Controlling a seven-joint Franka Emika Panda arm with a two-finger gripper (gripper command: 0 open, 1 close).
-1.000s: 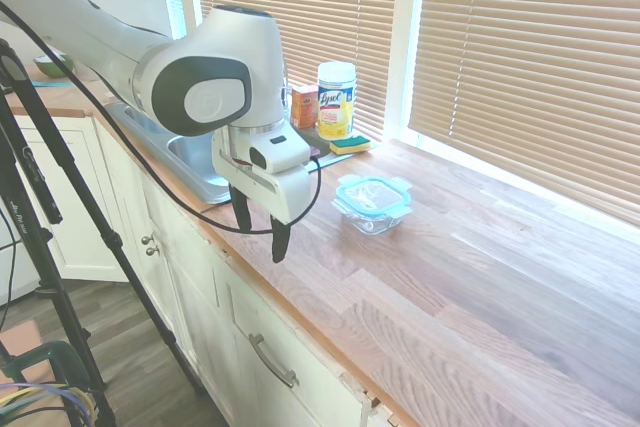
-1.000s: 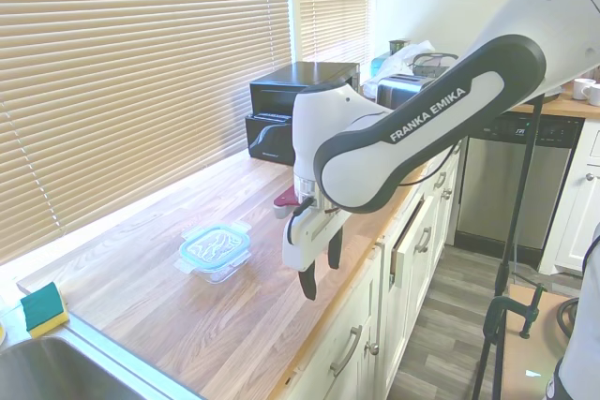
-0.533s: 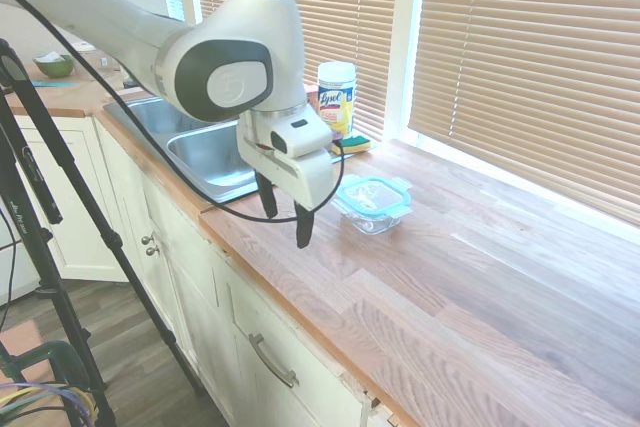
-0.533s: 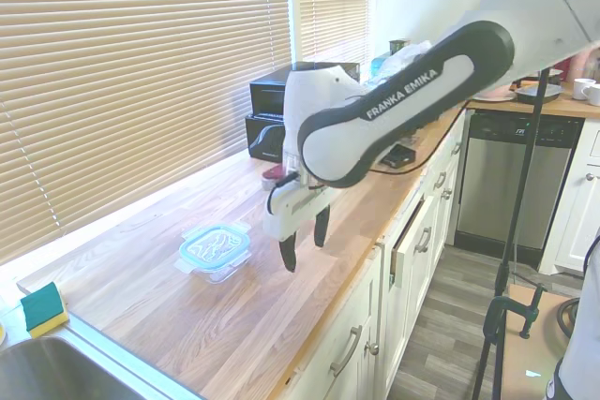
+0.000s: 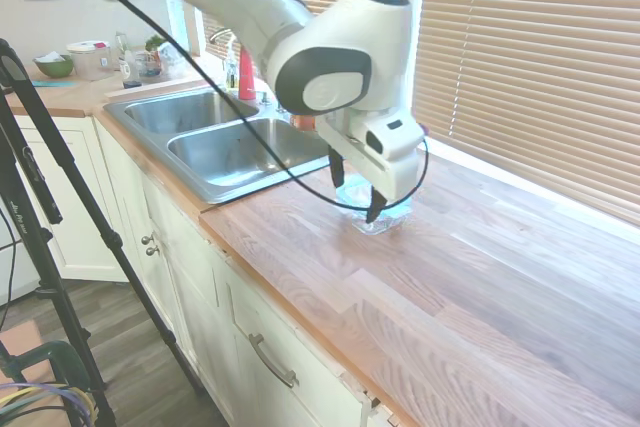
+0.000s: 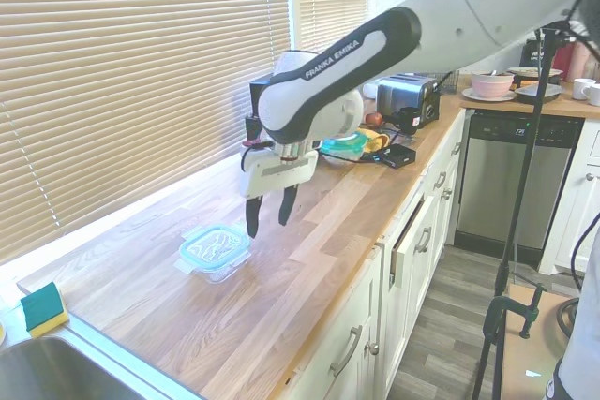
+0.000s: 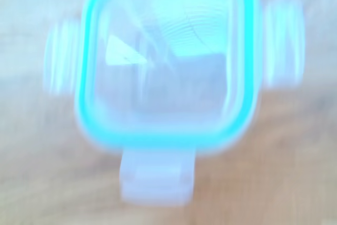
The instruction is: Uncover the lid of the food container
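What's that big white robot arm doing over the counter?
It wants to take the lid off a little glass food container on the wooden counter. Right now the lid is on the container. The gripper hangs open just above it, beside its edge, and holds nothing. The wrist view looks straight down at the lid, though it is blurry. A sponge sits by the sink.
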